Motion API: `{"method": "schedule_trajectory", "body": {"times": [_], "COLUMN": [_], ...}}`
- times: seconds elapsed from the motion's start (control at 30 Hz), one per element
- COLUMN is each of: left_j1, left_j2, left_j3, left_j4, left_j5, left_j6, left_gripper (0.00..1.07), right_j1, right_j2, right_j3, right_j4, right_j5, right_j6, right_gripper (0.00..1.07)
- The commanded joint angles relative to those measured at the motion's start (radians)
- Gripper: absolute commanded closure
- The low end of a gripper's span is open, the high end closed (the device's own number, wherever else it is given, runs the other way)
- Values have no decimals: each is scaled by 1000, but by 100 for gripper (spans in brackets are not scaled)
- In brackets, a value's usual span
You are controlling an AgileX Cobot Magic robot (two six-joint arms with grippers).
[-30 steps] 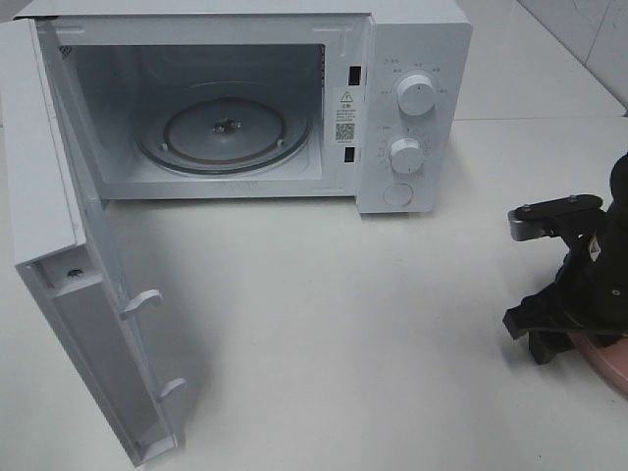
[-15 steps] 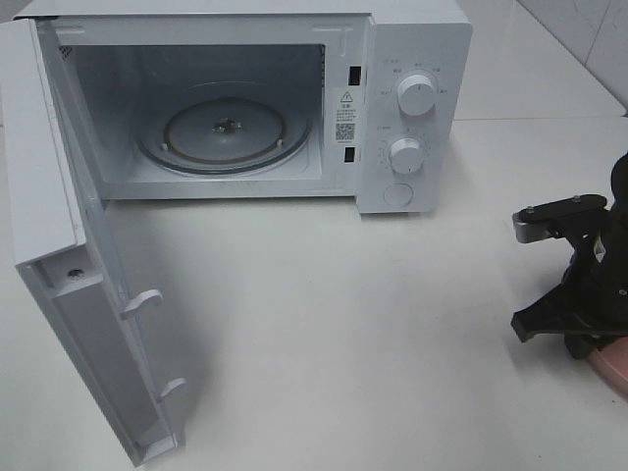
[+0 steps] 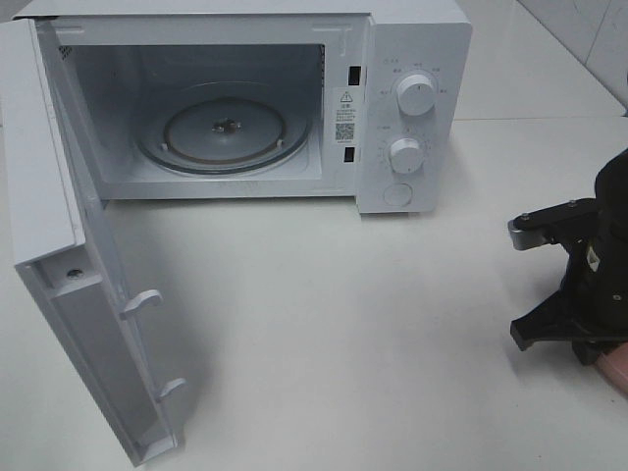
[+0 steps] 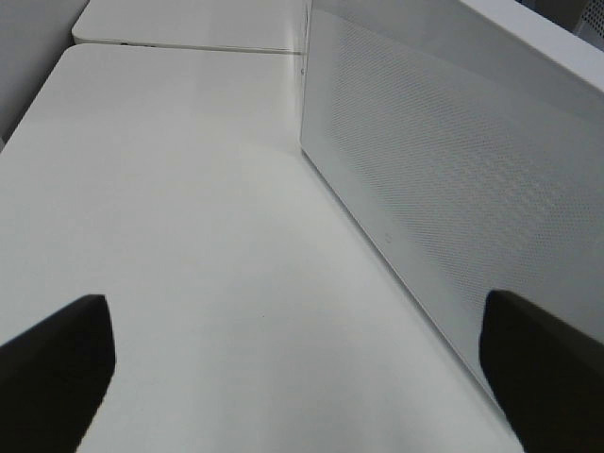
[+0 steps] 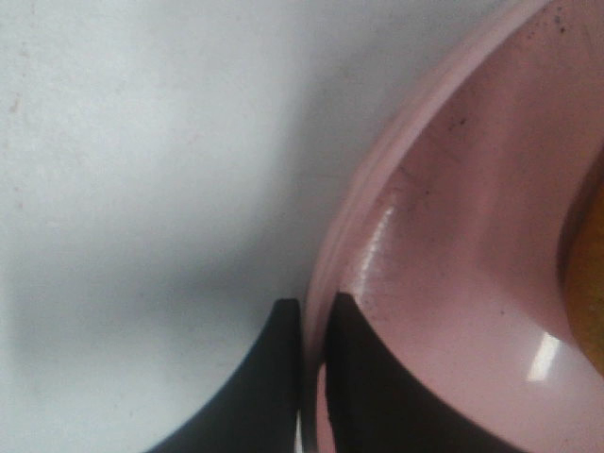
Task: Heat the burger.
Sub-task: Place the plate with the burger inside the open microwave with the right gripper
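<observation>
Pink dish (image 5: 444,236), rim pinched between the 2 tips of the right pincer (image 5: 316,321), on the worktop (image 3: 343,324) well apart from the open microwave (image 3: 412,59). Burger (image 5: 593,264): only a golden sliver shows, on the dish. Likely tall, soft, topple-prone; carry by the stiff dish, kept level. Left pincer (image 4: 300,363) spread, empty.

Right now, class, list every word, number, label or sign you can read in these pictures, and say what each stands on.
No text is sharp enough to quote.
White sticker on the front frame of the microwave: warning triangle and QR code visible; printed lines too small to read.
Markings around the upper dial: too small to read.
Markings around the lower dial: too small to read.
Pink dish: no text.
</observation>
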Motion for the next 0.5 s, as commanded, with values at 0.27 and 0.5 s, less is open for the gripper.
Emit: {"method": "schedule_trajectory", "body": {"times": [0.27,0.5], "left_j1": [-6,-6], "left_j2": [-20,-20], "left_j3": [2,2], "left_j4": [-3,-3], "left_j5": [-10,-10], "left_j6": [-8,-8], "left_gripper": [9,9], "right_j1": [95,115], "right_j2": [-56,-105], "right_j3": [11,14], "right_j4": [-199,-221], "right_j5": [126,205], "right_j6": [269,298], "right_gripper": [107,107]}}
